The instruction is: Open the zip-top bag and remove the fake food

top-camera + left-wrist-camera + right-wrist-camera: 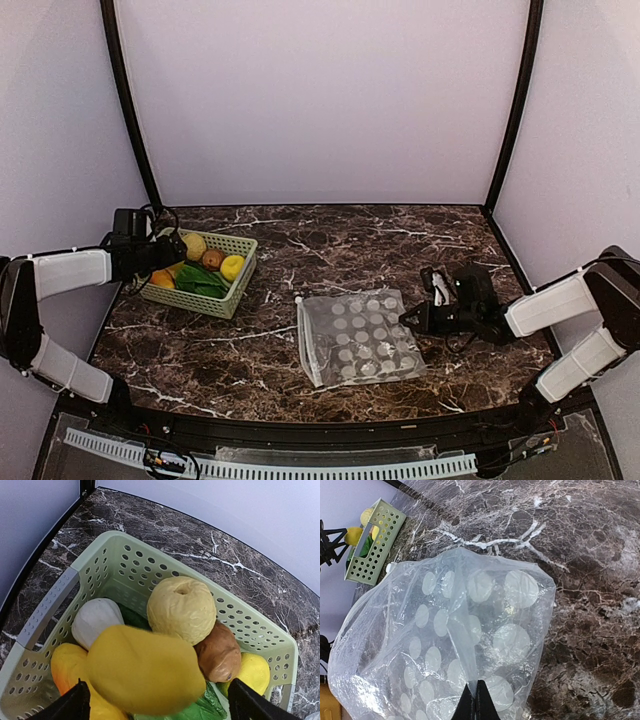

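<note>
Several small plastic toy fruits and vegetables (182, 607), yellow, brown, orange and green, lie heaped in the pale green slotted plastic basket (47, 607) at the left of the dark marbled table (330, 245). Just above them hangs the left gripper (159, 704), jaws spread wide, released. The clear dotted zip-top bag (360, 338) lies mid-table, well apart from the basket, its right edge pinched in the clenched right gripper (475, 700).

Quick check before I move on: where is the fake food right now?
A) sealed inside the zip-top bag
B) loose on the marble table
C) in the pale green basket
C: the fake food is piled inside the pale green basket, and the zip-top bag lies flat with nothing visible inside it.
</note>
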You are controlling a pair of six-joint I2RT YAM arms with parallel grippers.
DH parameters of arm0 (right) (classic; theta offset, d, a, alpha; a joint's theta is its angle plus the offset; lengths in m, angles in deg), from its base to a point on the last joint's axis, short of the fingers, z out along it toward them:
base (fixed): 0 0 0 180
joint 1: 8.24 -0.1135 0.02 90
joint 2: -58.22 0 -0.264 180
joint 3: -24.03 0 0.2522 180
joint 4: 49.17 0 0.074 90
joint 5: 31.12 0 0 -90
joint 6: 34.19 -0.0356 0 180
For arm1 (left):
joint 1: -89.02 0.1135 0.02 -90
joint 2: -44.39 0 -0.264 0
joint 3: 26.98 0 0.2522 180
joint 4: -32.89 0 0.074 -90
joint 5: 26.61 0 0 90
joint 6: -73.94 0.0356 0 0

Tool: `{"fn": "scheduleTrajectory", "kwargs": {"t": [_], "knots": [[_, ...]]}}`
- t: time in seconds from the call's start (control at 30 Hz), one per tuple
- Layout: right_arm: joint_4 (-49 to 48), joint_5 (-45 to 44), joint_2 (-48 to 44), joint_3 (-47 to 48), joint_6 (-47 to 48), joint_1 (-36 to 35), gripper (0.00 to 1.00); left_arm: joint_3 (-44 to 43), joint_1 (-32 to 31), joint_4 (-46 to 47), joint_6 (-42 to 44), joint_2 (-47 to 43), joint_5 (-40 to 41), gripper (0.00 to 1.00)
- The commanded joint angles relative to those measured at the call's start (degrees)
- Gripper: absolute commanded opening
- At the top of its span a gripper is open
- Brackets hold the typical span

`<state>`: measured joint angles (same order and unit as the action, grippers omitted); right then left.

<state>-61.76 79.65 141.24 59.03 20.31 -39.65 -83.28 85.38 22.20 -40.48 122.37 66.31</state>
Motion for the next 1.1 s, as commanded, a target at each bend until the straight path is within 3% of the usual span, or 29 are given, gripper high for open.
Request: {"fn": "scheduleTrajectory", "kwargs": {"t": [0.0,0.33,0.67,0.77,0.93,1.07], "knots": [[1.7,-0.2,-0.1,3.1,2.6,0.7,0.0,-1.6,-0.4,-1.7,1.5,-2.8,0.4,0.98],[8.3,0.8,1.0,10.6,8.3,8.4,0.0,-5.1,-8.7,-6.7,6.6,-6.2,6.1,0.99],[11.4,2.2,7.7,19.4,11.7,13.6,0.01,-3.9,-14.6,-3.3,6.5,-8.0,3.9,0.99],[12.0,2.7,8.5,20.9,12.0,14.9,0.15,-4.6,-15.6,-3.2,5.5,-7.1,0.9,0.99],[15.0,2.5,6.9,22.7,13.6,16.6,0.56,-8.2,-17.4,-5.5,5.4,-4.7,-1.8,0.99],[18.7,2.5,3.8,25.1,15.8,17.8,0.73,-12.3,-19.0,-8.9,7.1,-2.5,-4.2,0.99]]}}
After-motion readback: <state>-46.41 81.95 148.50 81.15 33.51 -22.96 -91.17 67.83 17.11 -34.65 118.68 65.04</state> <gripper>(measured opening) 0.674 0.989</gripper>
